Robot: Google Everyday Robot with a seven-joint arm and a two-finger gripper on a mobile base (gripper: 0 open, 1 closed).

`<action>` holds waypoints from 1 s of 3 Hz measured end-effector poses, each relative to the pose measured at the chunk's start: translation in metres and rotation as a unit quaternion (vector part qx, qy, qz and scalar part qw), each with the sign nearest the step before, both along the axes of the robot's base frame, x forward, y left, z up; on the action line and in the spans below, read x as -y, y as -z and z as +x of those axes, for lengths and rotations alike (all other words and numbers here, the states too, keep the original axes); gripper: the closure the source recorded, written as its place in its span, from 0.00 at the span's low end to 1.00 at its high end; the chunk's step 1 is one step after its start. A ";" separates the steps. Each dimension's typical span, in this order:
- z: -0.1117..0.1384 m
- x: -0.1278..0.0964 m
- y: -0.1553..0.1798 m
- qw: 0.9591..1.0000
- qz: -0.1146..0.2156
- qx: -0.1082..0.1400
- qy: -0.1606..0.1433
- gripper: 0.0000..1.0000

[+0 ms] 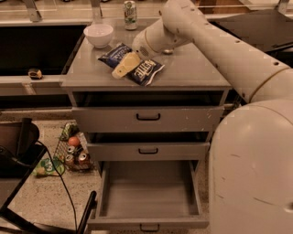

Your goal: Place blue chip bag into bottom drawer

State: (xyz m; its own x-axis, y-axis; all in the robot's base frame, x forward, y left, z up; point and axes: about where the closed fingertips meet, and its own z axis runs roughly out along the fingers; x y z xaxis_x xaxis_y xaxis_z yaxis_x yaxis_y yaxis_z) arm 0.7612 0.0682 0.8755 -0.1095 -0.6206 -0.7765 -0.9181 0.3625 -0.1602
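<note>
Sitting right under the claw, the blue chip bag lies flat on the counter. Its long axis runs on a diagonal, from behind and left of the claw to in front and right of it. The claw comes in from the right along the arm, points down and left, and crosses the bag's middle, so bag shows on both sides of it. I can't tell if the claw is clenched, released or actually gripping foil; the contact spot is covered by the claw itself.

Bottom drawer is pulled out with its interior bare, well below the claw and toward the front, slightly to the right. My read: the bag must clear the counter's front edge, then drop straight down.

White bowl sits just behind and left of the claw, soda can farther behind.

Hidden: the bag's centre and the counter's right end behind the arm. The robot body covers the cabinet's right side, and the drawer's front is cut off at the frame's bottom.
</note>
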 end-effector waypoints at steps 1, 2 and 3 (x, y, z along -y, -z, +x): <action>0.006 -0.003 0.012 1.000 -0.005 -0.004 0.012 0.18; 0.010 -0.003 0.021 1.000 -0.002 -0.004 0.021 0.41; 0.010 -0.004 0.016 1.000 0.002 0.010 0.019 0.65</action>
State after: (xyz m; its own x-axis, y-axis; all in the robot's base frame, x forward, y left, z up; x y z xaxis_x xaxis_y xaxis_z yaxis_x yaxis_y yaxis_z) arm 0.7714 0.0723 0.8600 -0.1176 -0.6127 -0.7816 -0.9002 0.3980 -0.1766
